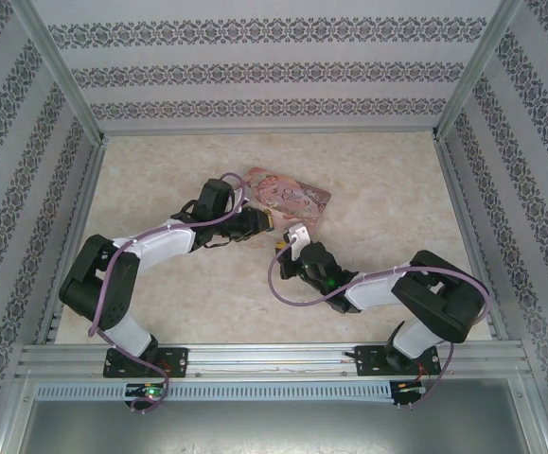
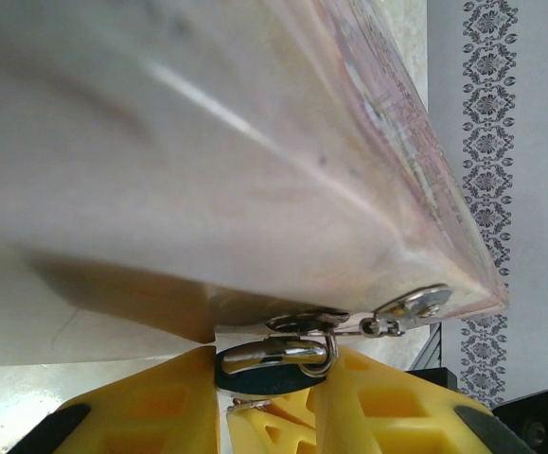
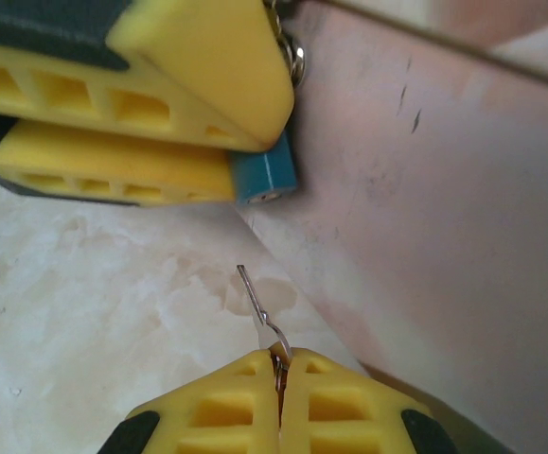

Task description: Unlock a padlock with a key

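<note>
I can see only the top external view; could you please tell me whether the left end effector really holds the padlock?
Observer: Yes; the left wrist view shows the left end effector clamped on the padlock, its silvery shackle between the yellow fingers.
Operator: Thank you. Does the right one hold the key?
Observer: Yes; the right end effector is shut on the key, its thin shaft pointing forward.
Operator: Is it inserted yet?
Observer: No; in the right wrist view its tip is apart from the padlock's blue end.

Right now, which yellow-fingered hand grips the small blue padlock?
The left hand, clamped around the small blue-bodied padlock; the right hand pinches a thin pale metal key instead.
</note>
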`<move>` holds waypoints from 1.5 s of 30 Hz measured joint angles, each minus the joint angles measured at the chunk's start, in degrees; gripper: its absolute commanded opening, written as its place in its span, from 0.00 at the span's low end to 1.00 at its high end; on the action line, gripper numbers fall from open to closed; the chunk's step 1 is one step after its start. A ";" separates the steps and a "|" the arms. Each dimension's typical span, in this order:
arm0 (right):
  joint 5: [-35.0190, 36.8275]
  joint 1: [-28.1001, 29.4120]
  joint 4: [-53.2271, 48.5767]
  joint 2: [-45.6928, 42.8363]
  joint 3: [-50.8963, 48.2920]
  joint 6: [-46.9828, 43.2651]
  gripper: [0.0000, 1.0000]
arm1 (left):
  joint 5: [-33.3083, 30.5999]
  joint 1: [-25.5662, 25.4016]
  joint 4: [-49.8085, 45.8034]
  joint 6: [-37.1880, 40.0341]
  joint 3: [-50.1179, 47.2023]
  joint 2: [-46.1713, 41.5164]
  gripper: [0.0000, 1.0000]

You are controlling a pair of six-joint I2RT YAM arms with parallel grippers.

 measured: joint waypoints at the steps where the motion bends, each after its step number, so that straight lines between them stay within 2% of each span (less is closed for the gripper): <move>1: 0.20 0.00 0.57 0.09 -0.02 0.00 0.00 | 0.00 -0.02 0.00 0.00 0.00 0.00 0.27; 11: 0.17 -1.55 4.42 0.55 -0.37 0.26 0.00 | 0.02 -0.02 0.00 -0.11 0.00 0.00 0.27; 45: -1.95 -2.95 8.44 2.97 -0.31 2.19 0.00 | -0.02 0.02 0.00 -0.46 0.11 0.15 0.27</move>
